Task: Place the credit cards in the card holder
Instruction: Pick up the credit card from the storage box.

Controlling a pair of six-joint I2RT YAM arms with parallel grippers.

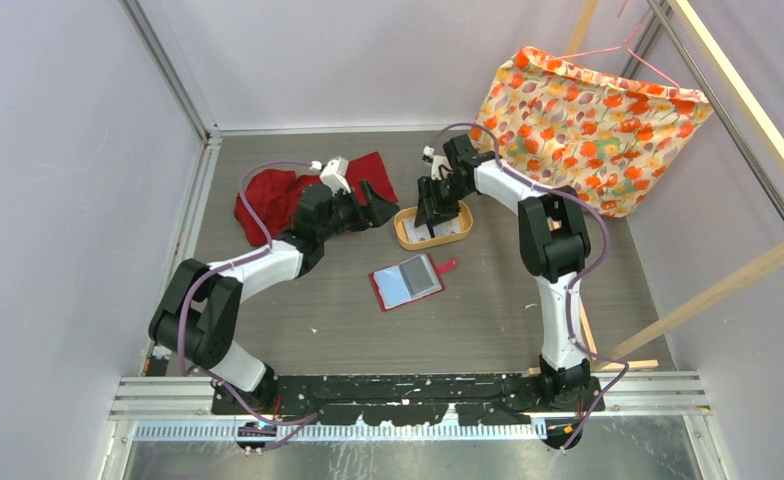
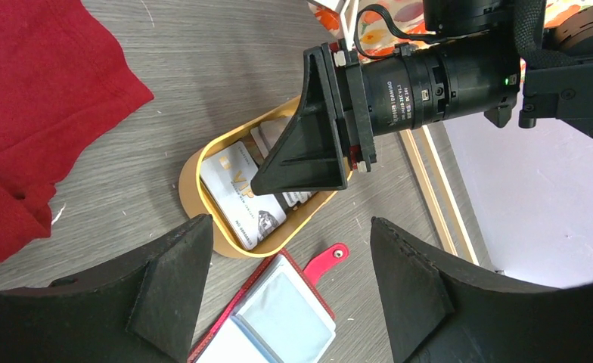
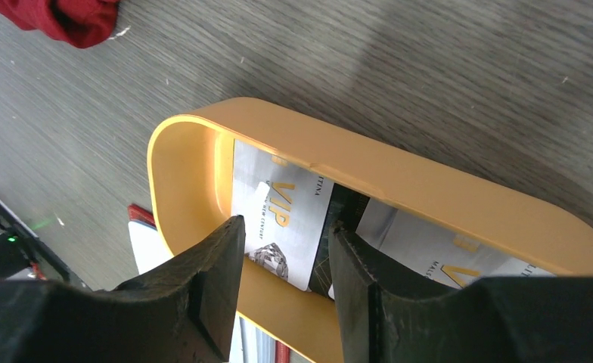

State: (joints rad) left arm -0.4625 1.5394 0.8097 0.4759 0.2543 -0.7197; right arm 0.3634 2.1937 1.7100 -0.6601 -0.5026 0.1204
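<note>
- Cards point(image 3: 282, 200) lie flat in the tray point(image 3: 430, 189); the holder point(image 1: 408, 282) lies open just beside it.
- My right gripper point(image 3: 286, 227) straddles one card, half-spread, grasping nothing (left gripper point(image 2: 290, 227) gapes empty).
- Light, stiff and slick, I judge: pinch an edge.

Place: a robot test cell in a lab
Walls: plain pale panels point(image 1: 58, 180) around a grey table point(image 1: 298, 330)
Rig: left arm point(image 1: 258, 270) and right arm point(image 1: 553, 240) bolted to a metal rail point(image 1: 668, 392), cables exposed
Frame: bare wooden beams point(image 1: 728, 286)
</note>
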